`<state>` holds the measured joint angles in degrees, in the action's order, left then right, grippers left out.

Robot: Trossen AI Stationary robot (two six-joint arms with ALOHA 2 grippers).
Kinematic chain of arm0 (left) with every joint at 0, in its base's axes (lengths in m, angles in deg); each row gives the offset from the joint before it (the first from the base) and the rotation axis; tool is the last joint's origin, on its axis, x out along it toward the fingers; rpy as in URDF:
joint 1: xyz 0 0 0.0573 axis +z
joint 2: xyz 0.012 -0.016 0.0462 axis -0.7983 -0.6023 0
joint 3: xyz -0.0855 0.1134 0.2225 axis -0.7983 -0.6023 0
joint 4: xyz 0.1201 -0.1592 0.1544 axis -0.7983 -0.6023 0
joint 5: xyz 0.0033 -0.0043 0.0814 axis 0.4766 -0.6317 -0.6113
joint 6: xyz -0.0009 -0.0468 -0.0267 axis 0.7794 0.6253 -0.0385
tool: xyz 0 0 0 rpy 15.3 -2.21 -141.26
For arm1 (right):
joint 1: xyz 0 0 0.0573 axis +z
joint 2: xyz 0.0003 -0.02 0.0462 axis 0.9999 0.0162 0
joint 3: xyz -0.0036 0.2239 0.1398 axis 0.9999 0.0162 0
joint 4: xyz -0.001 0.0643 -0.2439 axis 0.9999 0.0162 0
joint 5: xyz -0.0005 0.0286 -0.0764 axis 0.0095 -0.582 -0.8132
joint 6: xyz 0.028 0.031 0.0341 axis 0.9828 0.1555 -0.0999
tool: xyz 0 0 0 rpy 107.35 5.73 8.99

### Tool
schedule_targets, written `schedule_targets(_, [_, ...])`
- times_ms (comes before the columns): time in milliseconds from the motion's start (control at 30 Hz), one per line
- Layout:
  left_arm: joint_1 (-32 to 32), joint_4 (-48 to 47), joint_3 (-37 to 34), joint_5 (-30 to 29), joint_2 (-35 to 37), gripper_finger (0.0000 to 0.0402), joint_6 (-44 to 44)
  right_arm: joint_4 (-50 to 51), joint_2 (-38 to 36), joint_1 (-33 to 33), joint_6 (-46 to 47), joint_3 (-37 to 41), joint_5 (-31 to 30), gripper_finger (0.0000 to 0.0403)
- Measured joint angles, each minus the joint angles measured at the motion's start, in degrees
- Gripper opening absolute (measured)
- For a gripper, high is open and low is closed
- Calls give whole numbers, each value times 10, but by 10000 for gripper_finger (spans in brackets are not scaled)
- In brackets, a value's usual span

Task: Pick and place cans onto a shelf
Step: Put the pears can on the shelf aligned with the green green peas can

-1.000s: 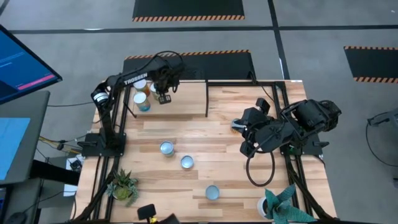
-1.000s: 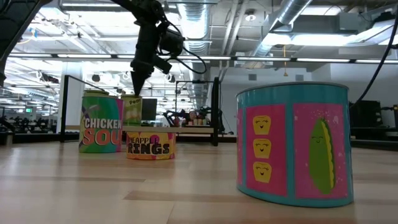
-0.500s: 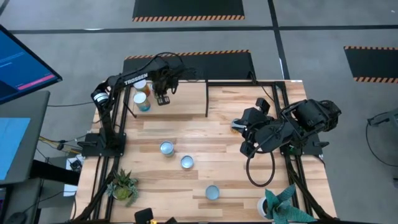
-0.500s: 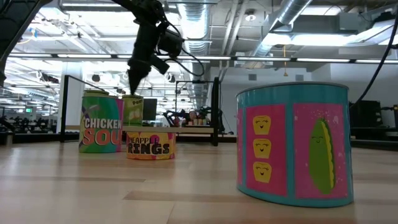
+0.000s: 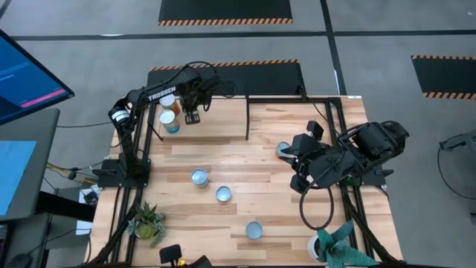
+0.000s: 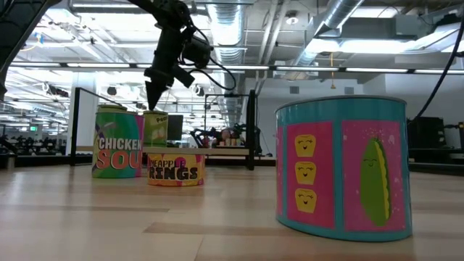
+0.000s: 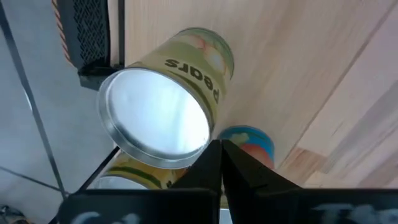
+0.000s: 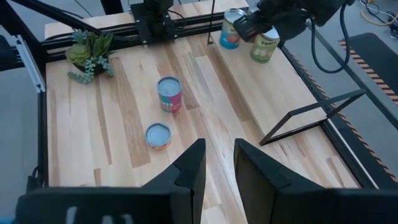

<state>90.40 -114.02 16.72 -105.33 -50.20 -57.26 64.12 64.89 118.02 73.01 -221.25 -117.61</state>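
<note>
Table (image 5: 260, 201) w/ shelf (image 5: 223, 123) at far-left corner. Right gripper (image 5: 297, 160) over table's right side, fingers apart, holding nothing. Left gripper (image 5: 190, 117) above shelf, fingers closed together, empty, just beside pears can (image 7: 168, 106). Pears can + two more cans (image 5: 172, 124) on shelf; four cans (image 5: 199, 177) on table mid.

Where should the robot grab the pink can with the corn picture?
Best around its round side wall, coming straight down from above. The pink corn can stands upright on the table with free space around it, so a pincer's fingers could probably straddle its flat top.
</note>
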Motion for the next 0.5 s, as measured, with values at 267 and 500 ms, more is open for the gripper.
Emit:
schedule_targets(267, [1,17,0,-7,0,1,-1,0,0,-1,0,0,0,106])
schedule_targets(500, [1,17,0,-46,0,1,-11,0,0,-1,0,0,0,106])
